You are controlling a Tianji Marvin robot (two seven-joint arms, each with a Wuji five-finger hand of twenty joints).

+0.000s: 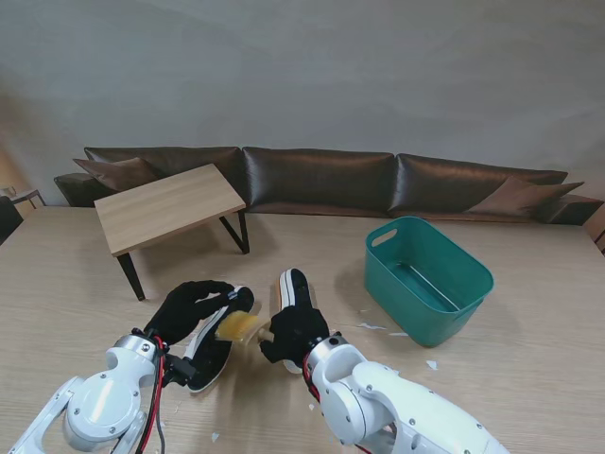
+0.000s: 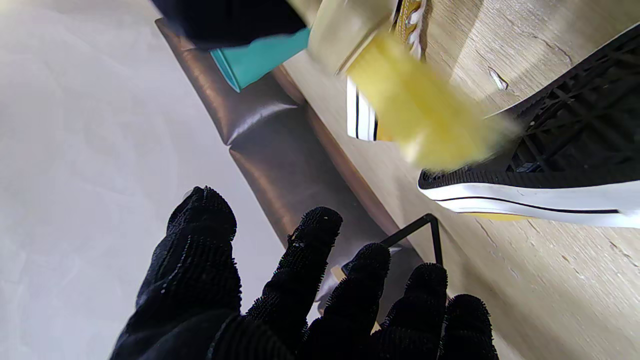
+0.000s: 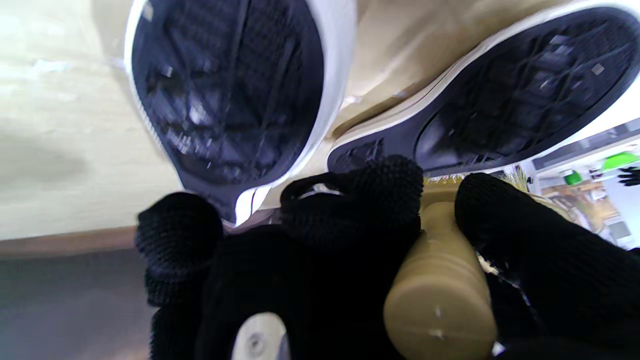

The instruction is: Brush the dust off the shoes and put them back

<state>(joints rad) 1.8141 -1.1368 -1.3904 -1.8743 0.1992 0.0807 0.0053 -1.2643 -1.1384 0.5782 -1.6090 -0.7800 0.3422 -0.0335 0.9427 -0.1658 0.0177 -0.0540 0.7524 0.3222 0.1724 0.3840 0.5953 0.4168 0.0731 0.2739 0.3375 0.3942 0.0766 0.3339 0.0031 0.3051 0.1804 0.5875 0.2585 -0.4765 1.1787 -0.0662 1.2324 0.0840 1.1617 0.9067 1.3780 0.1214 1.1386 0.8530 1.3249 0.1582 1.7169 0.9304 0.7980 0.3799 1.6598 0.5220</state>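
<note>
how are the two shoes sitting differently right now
The left shoe lies sole-up under the left hand, with the brush bristles on it. The right shoe lies sole-up too, under the right hand. Both share black soles with white edging.

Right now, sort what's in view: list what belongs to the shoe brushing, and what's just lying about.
For the job:
- brush, gripped by the right hand
- left shoe, under the left hand
- right shoe

Lying about:
- green basket
- small wooden table
- sofa
- white scraps
</note>
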